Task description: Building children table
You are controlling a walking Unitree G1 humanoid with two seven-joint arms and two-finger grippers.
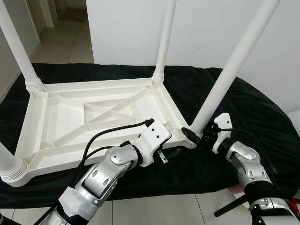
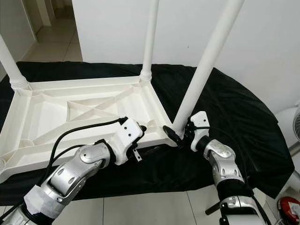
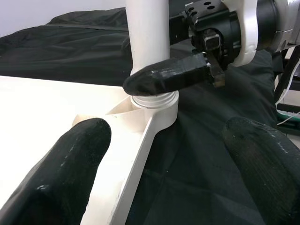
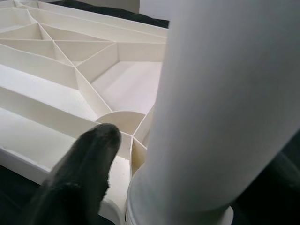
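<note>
As right pincer [image 1: 196, 136] straddles table leg [image 1: 225, 77], left pincer [image 3: 164, 154] open

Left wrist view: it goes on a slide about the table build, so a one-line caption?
Right gripper open around white leg at tabletop corner socket.

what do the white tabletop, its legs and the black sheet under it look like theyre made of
Tabletop: likely moulded plastic, matte white, with ribbed webbing on its underside. Legs: smooth white tubes, probably the same plastic, with ridged collars at the sockets. Black sheet: fabric, judging by its soft wrinkles and folds.
</note>
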